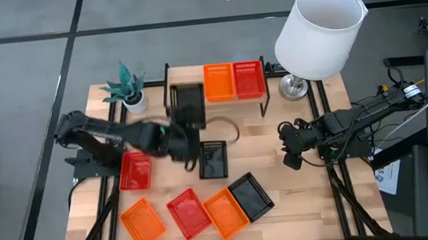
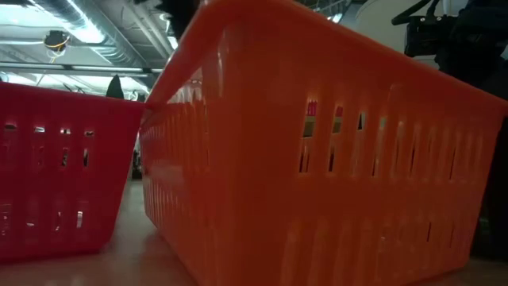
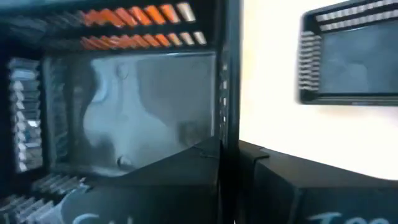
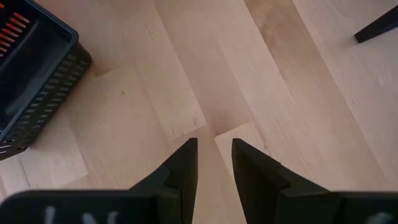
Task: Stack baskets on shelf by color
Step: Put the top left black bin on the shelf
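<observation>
The left end effector [image 1: 190,155] reaches across mid-worktop, clamped on a black basket's [image 1: 213,159] rim, while the right end effector [image 4: 214,163] hovers slightly parted over the bare wooden worktop [image 1: 284,196] at right.

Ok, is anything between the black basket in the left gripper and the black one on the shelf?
Nothing visible. The left gripper holds the black basket above the table just before the shelf; only tabletop lies between it and the shelved black basket.
</observation>
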Controlling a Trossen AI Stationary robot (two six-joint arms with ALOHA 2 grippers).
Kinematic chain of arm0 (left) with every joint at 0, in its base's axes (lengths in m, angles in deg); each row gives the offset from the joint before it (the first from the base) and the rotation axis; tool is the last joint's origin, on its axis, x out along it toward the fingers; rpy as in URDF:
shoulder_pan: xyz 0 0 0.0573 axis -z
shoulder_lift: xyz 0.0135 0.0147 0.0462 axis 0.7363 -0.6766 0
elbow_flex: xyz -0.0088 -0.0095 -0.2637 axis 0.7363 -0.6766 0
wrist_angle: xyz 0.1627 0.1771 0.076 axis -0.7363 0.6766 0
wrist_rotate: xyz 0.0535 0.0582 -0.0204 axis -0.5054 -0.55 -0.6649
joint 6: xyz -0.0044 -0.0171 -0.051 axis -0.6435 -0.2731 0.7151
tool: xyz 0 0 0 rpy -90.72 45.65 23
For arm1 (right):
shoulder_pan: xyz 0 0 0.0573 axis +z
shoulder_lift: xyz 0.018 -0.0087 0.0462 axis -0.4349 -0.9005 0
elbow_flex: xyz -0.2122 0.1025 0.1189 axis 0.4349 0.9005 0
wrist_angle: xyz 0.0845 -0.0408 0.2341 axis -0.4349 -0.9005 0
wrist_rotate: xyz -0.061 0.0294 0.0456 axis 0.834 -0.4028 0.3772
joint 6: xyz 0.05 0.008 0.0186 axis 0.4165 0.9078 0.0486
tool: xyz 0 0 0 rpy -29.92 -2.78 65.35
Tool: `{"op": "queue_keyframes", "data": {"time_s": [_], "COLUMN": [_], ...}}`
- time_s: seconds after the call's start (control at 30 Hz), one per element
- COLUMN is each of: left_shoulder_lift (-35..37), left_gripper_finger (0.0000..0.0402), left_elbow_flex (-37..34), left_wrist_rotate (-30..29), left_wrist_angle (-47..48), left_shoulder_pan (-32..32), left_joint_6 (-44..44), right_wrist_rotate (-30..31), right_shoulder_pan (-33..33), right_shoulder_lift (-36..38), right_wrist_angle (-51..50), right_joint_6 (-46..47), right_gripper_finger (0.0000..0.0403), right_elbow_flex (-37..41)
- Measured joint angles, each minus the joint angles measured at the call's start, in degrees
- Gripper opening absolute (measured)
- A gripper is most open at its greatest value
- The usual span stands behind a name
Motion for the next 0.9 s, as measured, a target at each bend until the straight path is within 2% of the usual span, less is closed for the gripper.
{"op": "queue_keyframes", "data": {"time_s": [0.07,0.17,0.3,0.37,0.43,0.53,0.63,0.9], "left_shoulder_lift": [0.36,0.19,0.17,0.17,0.19,0.25,0.25,0.19], "left_gripper_finger": [0.0,0.0,0.0,0.0,0.0,0.0,0.0,0.0], "left_elbow_flex": [2.17,3.53,3.68,3.68,3.68,3.19,1.09,-5.61], "left_wrist_rotate": [3.77,12.77,28.21,35.76,39.88,42.12,41.88,39.99], "left_wrist_angle": [-0.65,-0.4,-0.09,-0.14,-1.38,-3.69,-5.77,-10.68], "left_shoulder_pan": [-5.49,-16.72,-31.34,-36.23,-38.74,-39.56,-38.8,-38.85], "left_joint_6": [-4.97,-10.56,-15.63,-16.61,-17.01,-21.05,-23.67,-22.55], "right_wrist_rotate": [0.0,0.0,0.0,0.0,-0.01,-0.02,-0.02,-0.05], "right_shoulder_pan": [0.0,0.0,0.0,0.0,0.0,-0.02,-0.02,-0.02], "right_shoulder_lift": [0.0,0.0,0.0,0.0,0.0,0.0,0.0,0.0], "right_wrist_angle": [0.0,0.04,0.03,0.04,0.04,0.04,0.04,0.5], "right_joint_6": [-0.22,-1.33,-1.75,-2.88,-4.24,-4.44,-4.26,-4.23], "right_gripper_finger": [0.0099,0.0099,0.0099,0.0099,0.0099,0.0099,0.0099,0.0099], "right_elbow_flex": [0.02,0.02,0.01,0.0,0.02,0.02,0.02,0.02]}}
